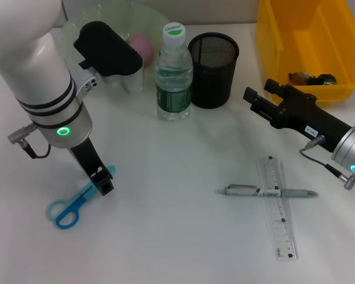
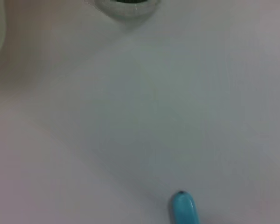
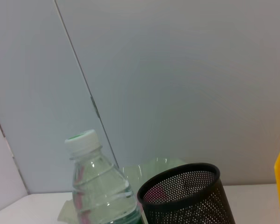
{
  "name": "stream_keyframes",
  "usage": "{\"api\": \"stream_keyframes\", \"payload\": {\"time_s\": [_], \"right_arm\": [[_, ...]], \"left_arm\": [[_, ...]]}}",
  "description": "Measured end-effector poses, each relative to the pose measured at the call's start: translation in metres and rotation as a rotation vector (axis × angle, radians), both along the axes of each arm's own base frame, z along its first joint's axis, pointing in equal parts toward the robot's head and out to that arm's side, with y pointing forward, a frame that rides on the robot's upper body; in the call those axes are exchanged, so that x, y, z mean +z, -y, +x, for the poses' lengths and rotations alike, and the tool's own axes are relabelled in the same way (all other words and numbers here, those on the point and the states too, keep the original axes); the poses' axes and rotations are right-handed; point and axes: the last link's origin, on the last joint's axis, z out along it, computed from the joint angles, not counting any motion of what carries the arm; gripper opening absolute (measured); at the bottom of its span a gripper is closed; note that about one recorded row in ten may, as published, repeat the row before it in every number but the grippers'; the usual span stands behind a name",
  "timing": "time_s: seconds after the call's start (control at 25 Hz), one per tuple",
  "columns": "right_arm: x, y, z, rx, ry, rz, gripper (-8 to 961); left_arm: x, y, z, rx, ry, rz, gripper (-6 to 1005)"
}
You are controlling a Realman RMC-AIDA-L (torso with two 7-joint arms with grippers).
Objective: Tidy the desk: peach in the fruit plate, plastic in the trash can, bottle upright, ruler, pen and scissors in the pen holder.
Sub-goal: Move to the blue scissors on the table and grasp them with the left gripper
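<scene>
The yellow trash can (image 1: 307,47) is the biggest thing on the desk, sitting well to the right of the pen holder (image 1: 213,70), with dark scraps already lying inside it. Behind and left of the pen holder, the pale green fruit plate (image 1: 127,18) holds the pink peach (image 1: 141,42). The water bottle (image 1: 174,74) stands upright just beside the pen holder on its left.

The right gripper (image 1: 257,93) hangs idle near the pen holder's right side; its jaws are parted.

In front of the pen holder and to its right, the clear ruler (image 1: 278,207) lies crossed with the pen (image 1: 266,191), the 2 touching.

Well to the left and in front, the blue scissors (image 1: 71,204) lie flat. The left gripper (image 1: 105,179) is down at their blade end, but I cannot tell how its jaws stand. The scissors look light and rigid, with slick plastic handles; I'd judge the narrow stretch near the pivot the surest hold, since the loops would tilt them.
</scene>
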Motion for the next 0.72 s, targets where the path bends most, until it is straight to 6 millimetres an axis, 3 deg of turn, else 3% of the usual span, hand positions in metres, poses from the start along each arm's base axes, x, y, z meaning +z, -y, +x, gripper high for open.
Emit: {"api": "stream_keyframes", "payload": {"time_s": [0.72], "right_arm": [[-0.0001,-0.0012,0.0007,-0.006,0.006,0.001,653]], "left_arm": [[-0.0011,-0.0005,-0.0006,0.001,-0.004,-0.001,479]]}}
